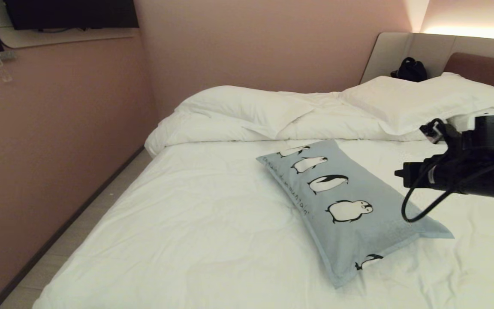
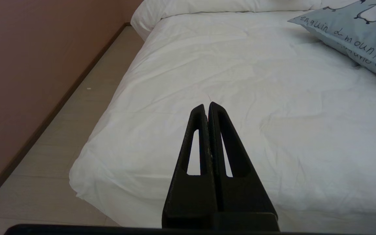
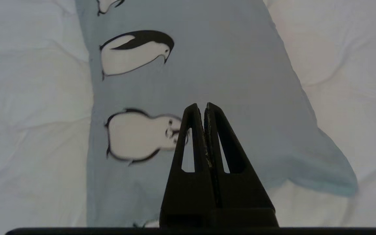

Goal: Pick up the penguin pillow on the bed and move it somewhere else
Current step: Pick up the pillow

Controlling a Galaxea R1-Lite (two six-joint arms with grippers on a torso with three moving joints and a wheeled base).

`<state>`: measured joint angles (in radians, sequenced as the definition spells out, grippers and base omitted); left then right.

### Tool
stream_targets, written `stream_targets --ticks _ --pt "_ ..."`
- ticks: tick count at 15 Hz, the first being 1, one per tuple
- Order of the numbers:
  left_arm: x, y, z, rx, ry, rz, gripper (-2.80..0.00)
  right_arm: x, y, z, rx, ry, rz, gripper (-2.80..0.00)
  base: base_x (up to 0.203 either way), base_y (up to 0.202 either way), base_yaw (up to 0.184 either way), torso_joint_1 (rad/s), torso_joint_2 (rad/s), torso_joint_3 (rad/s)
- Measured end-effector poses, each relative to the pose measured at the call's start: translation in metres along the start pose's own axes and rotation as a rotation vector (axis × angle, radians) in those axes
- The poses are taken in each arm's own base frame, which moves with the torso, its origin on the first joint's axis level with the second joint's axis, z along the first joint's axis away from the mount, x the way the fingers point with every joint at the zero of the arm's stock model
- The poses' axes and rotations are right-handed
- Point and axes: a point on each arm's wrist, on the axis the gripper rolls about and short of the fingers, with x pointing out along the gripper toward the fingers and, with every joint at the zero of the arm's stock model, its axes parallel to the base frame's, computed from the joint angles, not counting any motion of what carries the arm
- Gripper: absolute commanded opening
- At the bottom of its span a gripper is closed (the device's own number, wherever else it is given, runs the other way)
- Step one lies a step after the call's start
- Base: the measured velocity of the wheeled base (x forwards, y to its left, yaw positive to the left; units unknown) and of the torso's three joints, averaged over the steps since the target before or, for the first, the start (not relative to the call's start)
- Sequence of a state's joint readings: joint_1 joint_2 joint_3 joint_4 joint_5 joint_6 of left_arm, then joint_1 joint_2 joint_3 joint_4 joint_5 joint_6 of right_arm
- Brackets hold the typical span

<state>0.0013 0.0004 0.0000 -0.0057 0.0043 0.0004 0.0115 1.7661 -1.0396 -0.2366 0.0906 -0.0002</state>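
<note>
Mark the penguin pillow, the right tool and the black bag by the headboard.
penguin pillow [image 1: 350,201], head view, middle of its blue cover.
right tool [image 3: 205,107], right wrist view, its shut tips.
black bag [image 1: 409,69], head view, its body.

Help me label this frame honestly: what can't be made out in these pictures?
- Right hand: in the head view it shows with the arm, but its exact height above the penguin pillow cannot be judged.
- Pillow's near right edge: hidden behind that arm and cable in the head view.
- Pillow text: cut off by the left wrist view's edge.
- Black object on the headboard ledge: too small and dark to identify.
</note>
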Motion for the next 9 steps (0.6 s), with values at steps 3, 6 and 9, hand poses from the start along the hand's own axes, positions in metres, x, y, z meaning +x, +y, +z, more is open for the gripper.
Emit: stream_targets --ticks 3,6,9 --pt "0.000 0.000 0.000 0.000 0.000 0.000 -2.80 0.046 -0.004 0.001 0.004 0.032 0.002 -2.80 0.000 0.000 0.000 0.000 0.00 0.000" --pt "0.000 0.000 0.000 0.000 0.000 0.000 -2.80 0.087 -0.002 -0.006 0.002 0.066 0.013 -2.80 0.000 0.000 0.000 0.000 0.00 0.000" --pt "0.000 0.000 0.000 0.000 0.000 0.000 -2.80 0.116 -0.001 -0.016 -0.001 0.095 0.023 -2.80 0.000 0.000 0.000 0.000 0.00 0.000"
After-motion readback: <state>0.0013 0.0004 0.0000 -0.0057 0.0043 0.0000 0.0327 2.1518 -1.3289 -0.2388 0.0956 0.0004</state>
